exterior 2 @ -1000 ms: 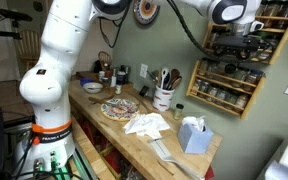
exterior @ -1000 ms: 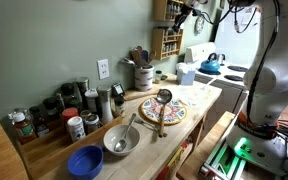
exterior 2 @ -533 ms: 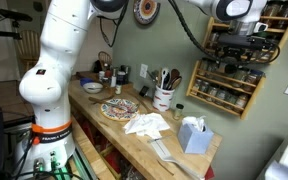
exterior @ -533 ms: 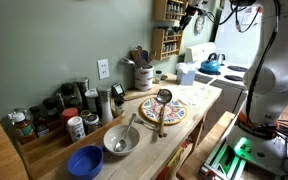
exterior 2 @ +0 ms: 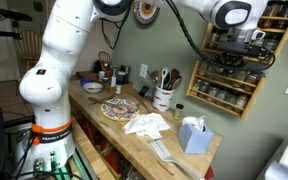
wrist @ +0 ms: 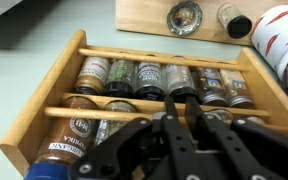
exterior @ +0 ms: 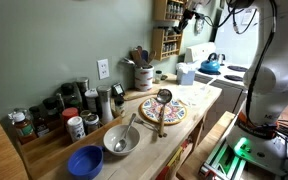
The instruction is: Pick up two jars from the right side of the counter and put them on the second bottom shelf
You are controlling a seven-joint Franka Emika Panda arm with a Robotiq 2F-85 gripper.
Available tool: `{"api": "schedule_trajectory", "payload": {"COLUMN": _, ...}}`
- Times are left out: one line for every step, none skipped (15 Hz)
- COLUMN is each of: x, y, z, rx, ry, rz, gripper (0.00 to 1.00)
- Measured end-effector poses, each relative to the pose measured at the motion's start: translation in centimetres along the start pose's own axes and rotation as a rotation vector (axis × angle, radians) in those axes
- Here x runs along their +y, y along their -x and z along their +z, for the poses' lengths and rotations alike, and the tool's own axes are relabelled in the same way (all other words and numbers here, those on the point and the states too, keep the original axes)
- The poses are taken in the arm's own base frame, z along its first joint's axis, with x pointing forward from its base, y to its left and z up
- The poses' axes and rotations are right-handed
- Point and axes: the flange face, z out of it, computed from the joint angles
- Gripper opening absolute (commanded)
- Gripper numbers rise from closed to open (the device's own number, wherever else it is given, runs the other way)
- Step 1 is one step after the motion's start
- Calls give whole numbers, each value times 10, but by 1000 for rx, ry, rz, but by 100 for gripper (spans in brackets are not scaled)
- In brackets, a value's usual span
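Note:
The wooden spice rack [exterior 2: 227,88] hangs on the wall above the counter [exterior 2: 174,142], with dark jars on every tier. Its second bottom shelf [exterior 2: 227,72] sits just under my gripper [exterior 2: 242,45]. In an exterior view the gripper [exterior: 187,14] is up against the rack's [exterior: 167,40] top part. In the wrist view my gripper [wrist: 182,101] points into a row of jars [wrist: 144,78] behind a wooden rail [wrist: 154,58]. Its black fingers stand close together with only a thin gap. I see nothing held between them. A small jar [exterior 2: 179,110] stands on the counter below.
A white utensil crock [exterior 2: 164,97], a tissue box [exterior 2: 192,133], crumpled paper [exterior 2: 146,123] and a patterned plate [exterior 2: 119,107] sit on the counter. Bottles [exterior: 54,108], a white bowl [exterior: 121,140] and a blue bowl [exterior: 84,160] fill its other end. A blue kettle [exterior: 210,65] is on the stove.
The gripper's fingers have come together from wide open. The arm has hardly moved at the rack.

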Motion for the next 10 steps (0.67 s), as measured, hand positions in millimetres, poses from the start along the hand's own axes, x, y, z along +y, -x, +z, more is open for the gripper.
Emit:
{"api": "schedule_trajectory", "payload": {"x": 2, "y": 0, "z": 2, "rx": 5, "ry": 6, "rz": 3, "gripper": 0}}
{"api": "schedule_trajectory", "payload": {"x": 3, "y": 0, "z": 4, "rx": 10, "ry": 13, "rz": 8, "gripper": 0}}
{"api": "schedule_trajectory", "payload": {"x": 5, "y": -1, "z": 4, "rx": 19, "ry": 21, "rz": 16, "gripper": 0}}
{"api": "schedule_trajectory", "payload": {"x": 7, "y": -1, "z": 4, "rx": 31, "ry": 29, "rz": 24, "gripper": 0}}
{"api": "schedule_trajectory", "payload": {"x": 8, "y": -3, "z": 2, "rx": 49, "ry": 38, "rz": 32, "gripper": 0}}
{"api": "schedule_trajectory", "payload": {"x": 9, "y": -4, "z": 0, "rx": 67, "ry": 43, "rz": 39, "gripper": 0}}
{"api": "schedule_trajectory", "payload": {"x": 10, "y": -5, "z": -2, "rx": 87, "ry": 48, "rz": 45, "gripper": 0}}
{"api": "schedule_trajectory", "payload": {"x": 11, "y": -7, "z": -4, "rx": 103, "ry": 54, "rz": 50, "gripper": 0}}
{"api": "schedule_trajectory", "payload": {"x": 11, "y": -8, "z": -5, "rx": 117, "ry": 57, "rz": 53, "gripper": 0}}
{"api": "schedule_trajectory", "payload": {"x": 11, "y": -9, "z": -7, "rx": 130, "ry": 59, "rz": 57, "gripper": 0}}
